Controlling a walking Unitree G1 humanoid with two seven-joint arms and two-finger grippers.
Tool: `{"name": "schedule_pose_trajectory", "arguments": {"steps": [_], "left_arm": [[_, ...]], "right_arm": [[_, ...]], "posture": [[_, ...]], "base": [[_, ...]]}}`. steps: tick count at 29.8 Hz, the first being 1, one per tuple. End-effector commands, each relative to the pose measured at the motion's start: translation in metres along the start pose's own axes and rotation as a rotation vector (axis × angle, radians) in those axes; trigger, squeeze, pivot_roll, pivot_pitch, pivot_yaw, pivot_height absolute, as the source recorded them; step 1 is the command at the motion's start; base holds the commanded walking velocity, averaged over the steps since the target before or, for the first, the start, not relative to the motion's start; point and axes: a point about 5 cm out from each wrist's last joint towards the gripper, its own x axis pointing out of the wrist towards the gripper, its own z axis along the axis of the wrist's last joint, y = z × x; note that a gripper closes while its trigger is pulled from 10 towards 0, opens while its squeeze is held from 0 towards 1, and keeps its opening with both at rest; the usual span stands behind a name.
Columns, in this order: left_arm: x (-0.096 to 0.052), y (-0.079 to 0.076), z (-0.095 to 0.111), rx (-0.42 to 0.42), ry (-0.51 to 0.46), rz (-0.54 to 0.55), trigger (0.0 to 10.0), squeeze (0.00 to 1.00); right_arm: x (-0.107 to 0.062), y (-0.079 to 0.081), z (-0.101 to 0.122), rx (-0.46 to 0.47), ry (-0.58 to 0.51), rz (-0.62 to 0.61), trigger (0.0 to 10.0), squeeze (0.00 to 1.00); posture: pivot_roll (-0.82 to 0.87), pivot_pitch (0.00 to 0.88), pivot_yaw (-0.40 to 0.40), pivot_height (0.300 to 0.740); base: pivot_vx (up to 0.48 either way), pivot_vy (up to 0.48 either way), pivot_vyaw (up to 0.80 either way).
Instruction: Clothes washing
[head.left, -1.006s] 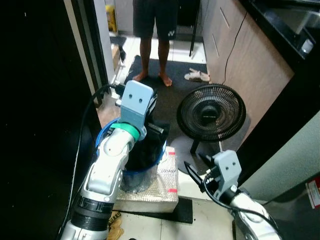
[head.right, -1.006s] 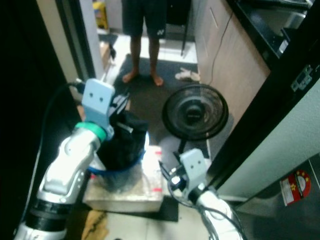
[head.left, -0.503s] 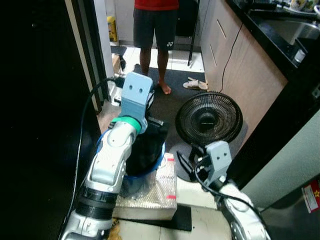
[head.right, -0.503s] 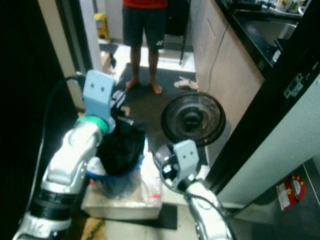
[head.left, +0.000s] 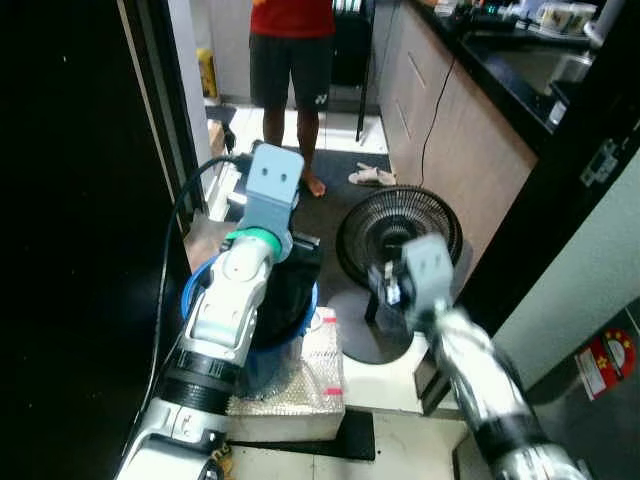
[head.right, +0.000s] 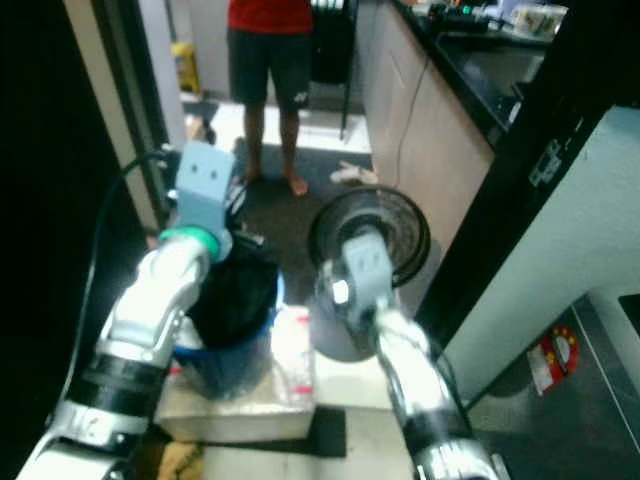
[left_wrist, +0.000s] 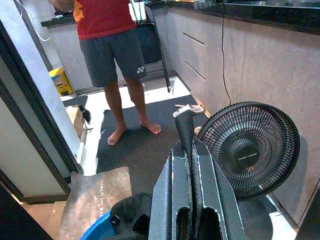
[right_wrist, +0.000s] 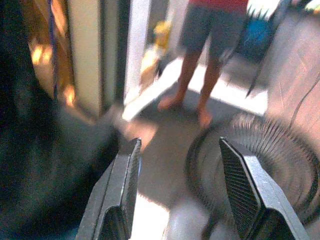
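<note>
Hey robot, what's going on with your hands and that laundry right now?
Left gripper shut, above dark clothes in blue bucket. Right gripper open, raised. Fan, person ahead.

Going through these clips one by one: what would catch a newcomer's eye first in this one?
Probably the two silver arms raised in front: the left gripper, fingers closed, above a blue plastic bucket stuffed with dark clothes, and the open right gripper near a round black floor fan. Beyond them, a barefoot person in a red shirt stands on a dark mat.
</note>
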Motion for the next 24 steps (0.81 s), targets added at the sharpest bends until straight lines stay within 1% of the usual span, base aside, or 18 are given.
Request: {"name": "schedule_pose_trajectory", "arguments": {"steps": [1, 3, 6, 7, 9, 10, 11, 12, 13, 15, 16, 17, 18, 19, 21, 22, 23, 24], "left_arm": [[0.003, 0.0, 0.005, 0.02, -0.024, 0.007, 10.0, 0.0], [0.004, 0.002, 0.01, 0.025, -0.05, 0.019, 10.0, 0.0], [0.002, 0.002, 0.014, 0.026, -0.079, 0.013, 10.0, 0.0], [-0.002, 0.002, 0.019, 0.02, -0.119, -0.003, 10.0, 0.0], [-0.024, 0.001, 0.025, 0.004, -0.223, -0.039, 10.0, 0.0], [-0.024, 0.001, 0.025, 0.004, -0.223, -0.039, 10.0, 0.0], [-0.038, -0.001, 0.023, 0.024, -0.254, -0.054, 10.0, 0.0], [-0.047, -0.003, 0.021, 0.04, -0.271, -0.063, 10.0, 0.0], [-0.058, -0.006, 0.017, 0.028, -0.264, -0.077, 10.0, 0.0], [-0.075, -0.009, 0.011, 0.003, -0.245, -0.096, 10.0, 0.0], [-0.075, -0.009, 0.011, 0.003, -0.245, -0.096, 10.0, 0.0], [-0.085, -0.011, 0.007, 0.002, -0.232, -0.104, 10.0, 0.0], [-0.085, -0.011, 0.007, 0.002, -0.232, -0.104, 10.0, 0.0], [-0.092, -0.011, 0.005, 0.008, -0.221, -0.107, 10.0, 0.0], [-0.106, -0.005, -0.002, 0.013, -0.186, -0.098, 10.0, 0.0], [-0.111, -0.002, -0.003, 0.014, -0.174, -0.094, 10.0, 0.0], [-0.111, -0.002, -0.003, 0.014, -0.174, -0.094, 10.0, 0.0], [-0.12, 0.003, -0.004, 0.014, -0.155, -0.094, 10.0, 0.0]], "right_arm": [[-0.001, 0.002, -0.011, 0.041, 0.04, -0.01, 10.0, 0.0], [0.008, 0.008, -0.003, 0.053, 0.011, 0.009, 10.0, 0.0], [0.008, 0.012, -0.001, 0.056, 0.001, 0.021, 10.0, 0.0], [0.007, 0.015, -0.001, 0.06, -0.008, 0.033, 10.0, 0.0], [-0.001, 0.02, -0.006, 0.073, -0.025, 0.046, 10.0, 0.0], [-0.001, 0.02, -0.006, 0.073, -0.025, 0.046, 10.0, 0.0], [-0.007, 0.021, -0.009, 0.08, -0.026, 0.042, 10.0, 0.0], [-0.01, 0.021, -0.012, 0.084, -0.027, 0.038, 10.0, 0.0], [-0.014, 0.02, -0.015, 0.087, -0.025, 0.031, 10.0, 0.0], [-0.02, 0.019, -0.02, 0.089, -0.022, 0.02, 10.0, 0.0], [-0.02, 0.019, -0.02, 0.089, -0.022, 0.02, 10.0, 0.0], [-0.024, 0.018, -0.023, 0.089, -0.018, 0.014, 10.0, 0.0], [-0.024, 0.018, -0.023, 0.089, -0.018, 0.014, 10.0, 0.0], [-0.026, 0.017, -0.025, 0.091, -0.017, 0.011, 10.0, 0.0], [-0.027, 0.015, -0.026, 0.089, -0.014, 0.007, 10.0, 0.0], [-0.027, 0.015, -0.026, 0.088, -0.014, 0.007, 10.0, 0.0], [-0.027, 0.015, -0.026, 0.088, -0.014, 0.007, 10.0, 0.0], [-0.026, 0.015, -0.024, 0.083, -0.019, 0.008, 10.0, 0.0]], "posture": [[0.01, 0.0, -0.016, 0.74], [0.02, 0.0, -0.024, 0.74], [0.03, 0.0, -0.028, 0.74], [0.03, 0.0, -0.027, 0.74], [0.03, 0.002, -0.023, 0.74], [0.03, 0.002, -0.023, 0.74], [0.02, 0.007, -0.021, 0.74], [0.02, 0.007, -0.021, 0.74], [0.02, 0.014, -0.017, 0.74], [0.03, 0.02, -0.016, 0.74], [0.03, 0.02, -0.016, 0.74], [0.03, 0.023, -0.016, 0.74], [0.03, 0.023, -0.016, 0.74], [0.03, 0.025, -0.017, 0.74], [0.03, 0.031, -0.012, 0.74], [0.03, 0.031, -0.012, 0.74], [0.03, 0.031, -0.012, 0.74], [0.03, 0.036, -0.011, 0.74]], "base": [[0.0, 0.0, 0.0], [0.0, 0.0, 0.0], [0.0, 0.0, 0.0], [0.0, 0.0, 0.0], [0.0, 0.0, 0.0], [0.0, 0.0, 0.0], [0.0, 0.0, 0.0], [0.0, 0.0, 0.0], [0.0, 0.0, 0.0], [0.0, 0.0, 0.0], [0.0, 0.0, 0.0], [0.0, 0.0, 0.0], [0.0, 0.0, 0.0], [0.0, 0.0, 0.0], [0.0, 0.0, 0.0], [0.0, 0.0, 0.0], [0.0, 0.0, 0.0], [0.0, 0.0, 0.0]]}}
